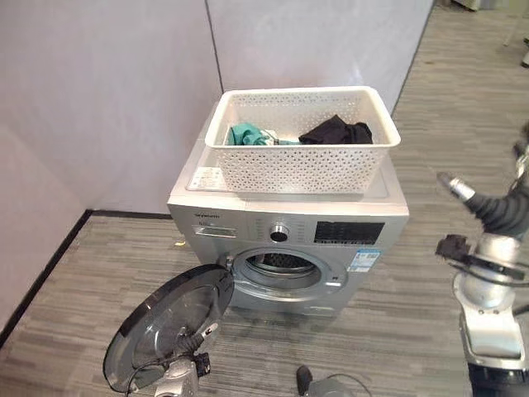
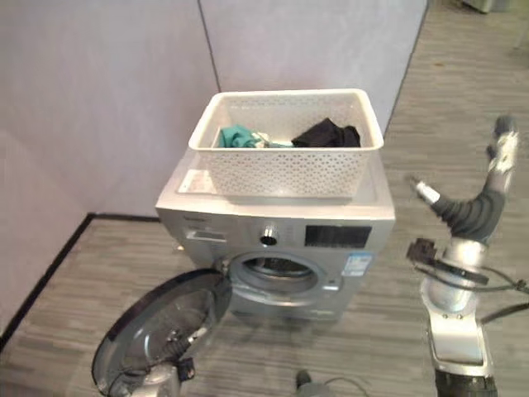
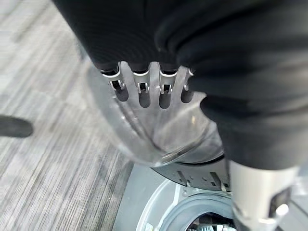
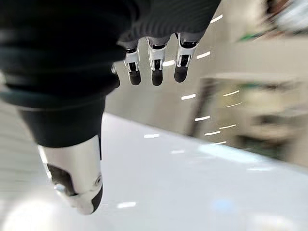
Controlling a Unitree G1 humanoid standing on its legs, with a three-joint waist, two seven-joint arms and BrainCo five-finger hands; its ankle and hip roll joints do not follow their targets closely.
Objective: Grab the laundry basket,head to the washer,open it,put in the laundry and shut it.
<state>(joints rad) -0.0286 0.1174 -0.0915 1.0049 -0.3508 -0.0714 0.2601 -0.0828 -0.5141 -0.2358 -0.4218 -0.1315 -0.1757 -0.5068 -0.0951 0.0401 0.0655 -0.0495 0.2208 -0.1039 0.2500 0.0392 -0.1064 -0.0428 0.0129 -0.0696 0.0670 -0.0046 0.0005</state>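
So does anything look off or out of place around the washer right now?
Nothing looks damaged or spilled. The white perforated laundry basket sits squarely on top of the silver front-loading washer, with teal and black clothes still inside it. The washer's round door hangs wide open, with the left hand at it.

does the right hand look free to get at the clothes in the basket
Probably yes: the basket sits open-topped on the washer, clothes uncovered, and the right hand is raised beside it, open and holding nothing.

Washer door's (image 1: 169, 325) lower edge cut off
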